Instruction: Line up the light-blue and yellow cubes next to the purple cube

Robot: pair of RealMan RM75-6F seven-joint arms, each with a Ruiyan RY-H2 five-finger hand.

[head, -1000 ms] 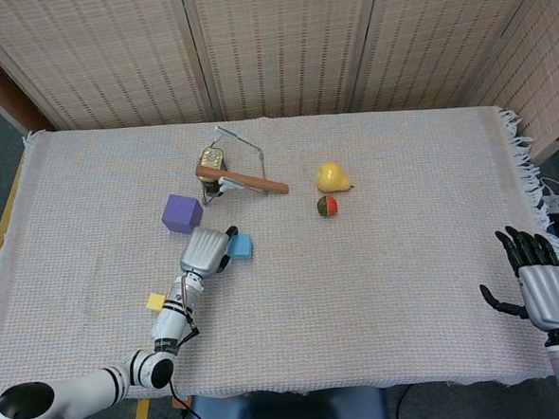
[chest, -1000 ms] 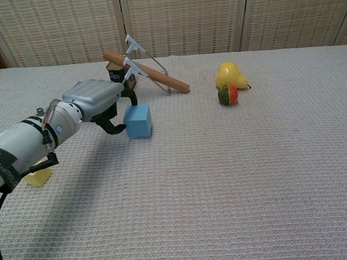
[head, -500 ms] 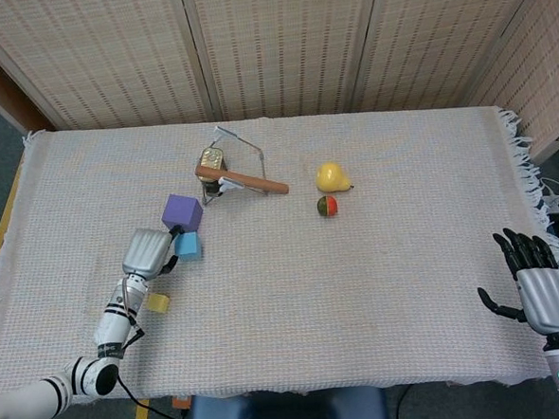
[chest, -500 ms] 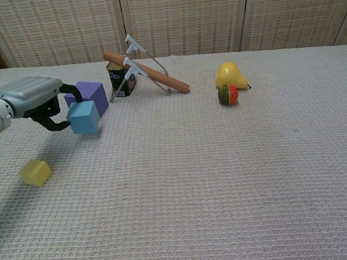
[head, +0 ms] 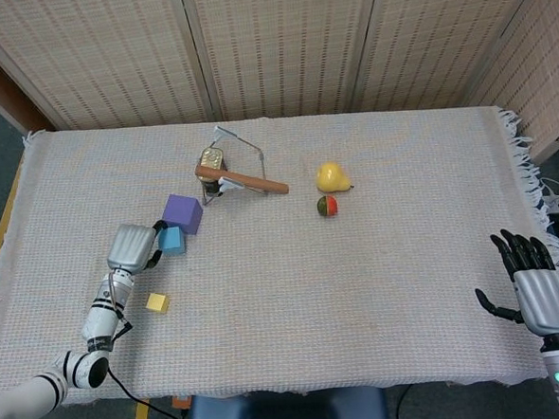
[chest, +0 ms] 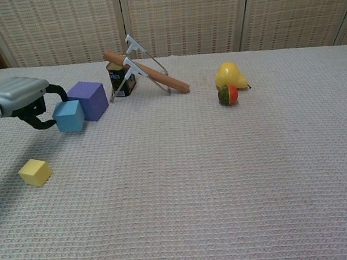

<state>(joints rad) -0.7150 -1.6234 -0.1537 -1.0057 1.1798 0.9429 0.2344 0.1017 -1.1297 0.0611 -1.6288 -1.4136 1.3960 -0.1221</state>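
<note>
- The left robot hand is clamped on the light-blue cube, its dark fingers hooked round the cube's left side.
- That cube sits just beside the purple cube, at its near-left corner (whether the two touch is hard to tell).
- The yellow cube lies alone on the cloth-covered surface, nearer than the other two and well apart from them.
- The right robot hand hangs at the near-right edge, fingers apart, holding nothing.
- Farther back stand a small can with a wooden-handled tool leaning over it; to the right, a pear and a small red-and-green ball just beside it.
</note>
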